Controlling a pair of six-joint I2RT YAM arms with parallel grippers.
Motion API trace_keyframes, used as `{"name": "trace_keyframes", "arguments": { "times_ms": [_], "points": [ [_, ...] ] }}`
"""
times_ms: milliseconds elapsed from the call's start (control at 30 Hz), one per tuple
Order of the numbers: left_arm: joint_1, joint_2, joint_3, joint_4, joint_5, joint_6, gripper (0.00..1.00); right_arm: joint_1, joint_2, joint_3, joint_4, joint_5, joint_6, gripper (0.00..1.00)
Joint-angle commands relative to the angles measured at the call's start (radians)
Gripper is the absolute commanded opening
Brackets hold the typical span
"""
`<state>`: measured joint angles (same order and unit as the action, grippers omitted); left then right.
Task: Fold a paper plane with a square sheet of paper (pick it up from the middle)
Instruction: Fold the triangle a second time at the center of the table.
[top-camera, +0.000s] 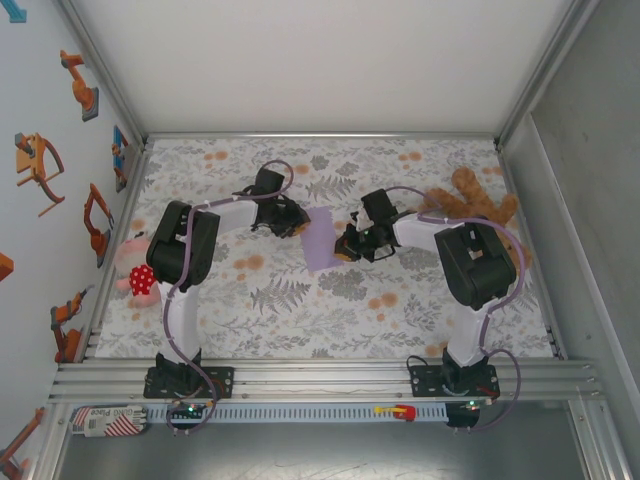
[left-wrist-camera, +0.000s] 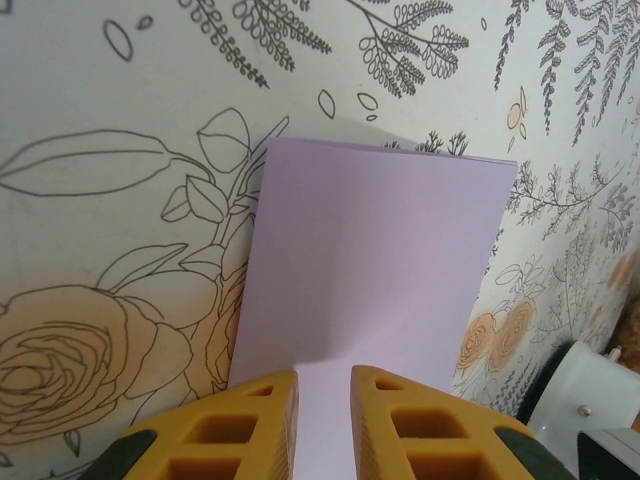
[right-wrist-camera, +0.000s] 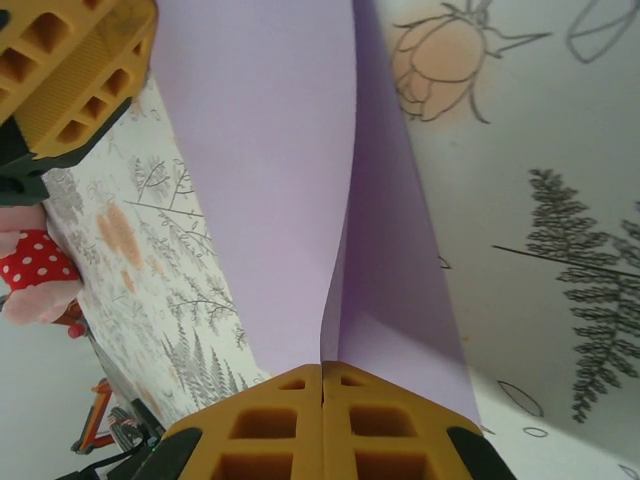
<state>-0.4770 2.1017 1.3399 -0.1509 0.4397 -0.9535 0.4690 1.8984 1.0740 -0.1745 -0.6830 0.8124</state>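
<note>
Flower-patterned tablecloth (top-camera: 300, 310) covers a table inside a metal-framed, white-walled booth, seen from above. On the left wall are orange stickers, partly cut off by the picture edge. A pink plush toy (top-camera: 134, 270) with a red dotted patch sits at the cloth's left edge.

The left gripper (top-camera: 298, 225) reaches in to the left side of the square sheet of paper (top-camera: 322, 240), which lies mid-table between the two arms as a narrow lavender rectangle. From the left wrist, this gripper (left-wrist-camera: 322, 385) shows its yellow fingers (left-wrist-camera: 255, 425) a narrow gap apart, with the paper (left-wrist-camera: 380, 260) running into that gap. Whether the pads touch it cannot be told, since the sheet's near edge is hidden under them.

The right gripper (top-camera: 347, 245) meets the sheet's right side. From the right wrist, this gripper (right-wrist-camera: 322, 375) has its fingers pressed together, pinching the paper (right-wrist-camera: 260, 150) at a raised crease. One layer curves up to the left, and another slopes down to the right. The left gripper (right-wrist-camera: 75, 70) shows at the top left corner, cut off.

A brown teddy bear (top-camera: 475, 200) lies at the far right, partly hidden by the right arm.
</note>
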Motion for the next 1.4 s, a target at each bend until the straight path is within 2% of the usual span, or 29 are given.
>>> {"name": "trace_keyframes", "arguments": {
  "times_ms": [0, 333, 833, 1367],
  "points": [
    [-0.001, 0.032, 0.001, -0.055, -0.016, 0.017, 0.23, 0.011, 0.013, 0.056, 0.017, -0.041, -0.010, 0.00],
    [-0.002, 0.033, -0.005, -0.061, -0.024, 0.025, 0.22, 0.048, 0.108, 0.160, 0.034, -0.040, 0.004, 0.00],
    [-0.001, 0.037, -0.011, -0.067, -0.025, 0.026, 0.18, 0.062, 0.170, 0.175, 0.138, 0.031, 0.079, 0.00],
    [-0.002, 0.040, -0.013, -0.067, -0.019, 0.025, 0.18, 0.072, 0.192, 0.197, 0.128, 0.014, 0.056, 0.00]
  ]
}}
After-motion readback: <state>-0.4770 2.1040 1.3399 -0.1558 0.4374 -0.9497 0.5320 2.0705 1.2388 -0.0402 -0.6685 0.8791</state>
